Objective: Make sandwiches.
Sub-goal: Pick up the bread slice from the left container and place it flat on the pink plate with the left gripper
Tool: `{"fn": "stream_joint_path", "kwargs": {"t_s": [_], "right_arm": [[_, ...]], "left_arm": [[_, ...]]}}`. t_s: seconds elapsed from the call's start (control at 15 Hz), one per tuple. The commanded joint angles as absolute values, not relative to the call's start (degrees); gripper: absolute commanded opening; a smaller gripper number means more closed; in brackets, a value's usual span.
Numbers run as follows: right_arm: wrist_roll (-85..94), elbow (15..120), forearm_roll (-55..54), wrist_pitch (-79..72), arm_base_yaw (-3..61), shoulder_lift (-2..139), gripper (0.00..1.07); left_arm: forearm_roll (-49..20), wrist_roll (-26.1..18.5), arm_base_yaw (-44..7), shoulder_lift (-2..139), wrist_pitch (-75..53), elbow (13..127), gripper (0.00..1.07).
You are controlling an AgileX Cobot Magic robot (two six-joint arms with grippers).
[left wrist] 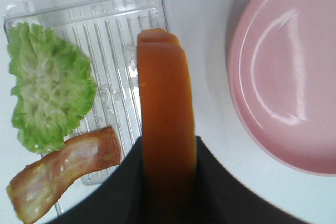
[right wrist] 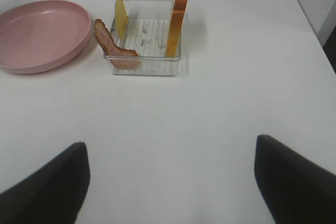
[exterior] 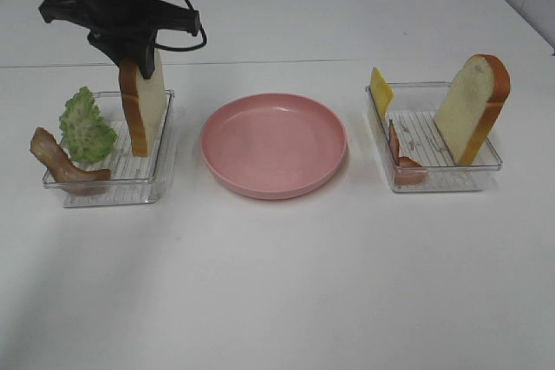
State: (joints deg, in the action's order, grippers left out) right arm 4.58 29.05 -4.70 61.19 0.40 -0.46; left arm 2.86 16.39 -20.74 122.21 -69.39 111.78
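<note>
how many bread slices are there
2. One bread slice stands upright at the left tray, clamped in the left gripper. The other bread slice leans upright in the right tray. No others are visible.

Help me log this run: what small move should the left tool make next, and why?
Probably lift the bread slice straight up, clear of the left tray. The left tool is shut on its crust, the slice stands upright within the tray walls, and the pink plate beside it holds nothing yet.
</note>
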Motion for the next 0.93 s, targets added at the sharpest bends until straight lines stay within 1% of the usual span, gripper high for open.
{"fn": "stream_joint_path", "kwargs": {"t_s": [0.07,0.13,0.2,0.27,0.33,0.4,0.47,0.53,0.6,0.67,0.73,0.8,0.93], "right_arm": [[4.93,28.99,-4.87,60.79,0.00,-1.15,0.80],[4.93,28.99,-4.87,60.79,0.00,-1.15,0.80],[4.93,28.99,-4.87,60.79,0.00,-1.15,0.80],[4.93,28.99,-4.87,60.79,0.00,-1.15,0.80],[4.93,28.99,-4.87,60.79,0.00,-1.15,0.80],[4.93,28.99,-4.87,60.79,0.00,-1.15,0.80],[4.93,28.99,-4.87,60.79,0.00,-1.15,0.80],[4.93,28.99,-4.87,60.79,0.00,-1.15,0.80],[4.93,28.99,-4.87,60.79,0.00,-1.15,0.80],[4.93,28.99,-4.87,60.79,0.00,-1.15,0.80],[4.93,28.99,-4.87,60.79,0.00,-1.15,0.80],[4.93,28.99,-4.87,60.79,0.00,-1.15,0.80],[4.93,28.99,-4.87,60.79,0.00,-1.15,0.80]], "left_arm": [[2.35,16.39,-20.68,118.32,-71.45,111.90,0.00],[1.15,14.95,-20.68,116.83,-70.82,111.90,0.00],[-0.97,12.09,-20.11,116.08,-69.84,111.90,0.00],[-6.13,9.28,-18.91,115.97,-69.27,111.90,0.00],[-12.89,6.02,-17.02,116.48,-68.81,111.90,0.00],[-24.47,-0.57,-14.09,118.37,-66.86,111.90,0.00],[-24.47,-0.57,-14.09,118.37,-66.86,111.90,0.00],[-29.39,-2.98,-13.41,119.69,-65.78,111.90,0.00],[-36.50,-6.88,-13.29,123.01,-63.37,111.90,0.00],[-39.59,-9.00,-13.29,124.68,-62.40,111.90,0.00],[-41.83,-9.40,-13.29,125.82,-62.17,111.90,0.00],[-46.41,-10.89,-13.29,127.94,-62.17,111.90,0.00],[-52.94,-14.04,-13.29,131.72,-62.17,111.90,0.00]]}}
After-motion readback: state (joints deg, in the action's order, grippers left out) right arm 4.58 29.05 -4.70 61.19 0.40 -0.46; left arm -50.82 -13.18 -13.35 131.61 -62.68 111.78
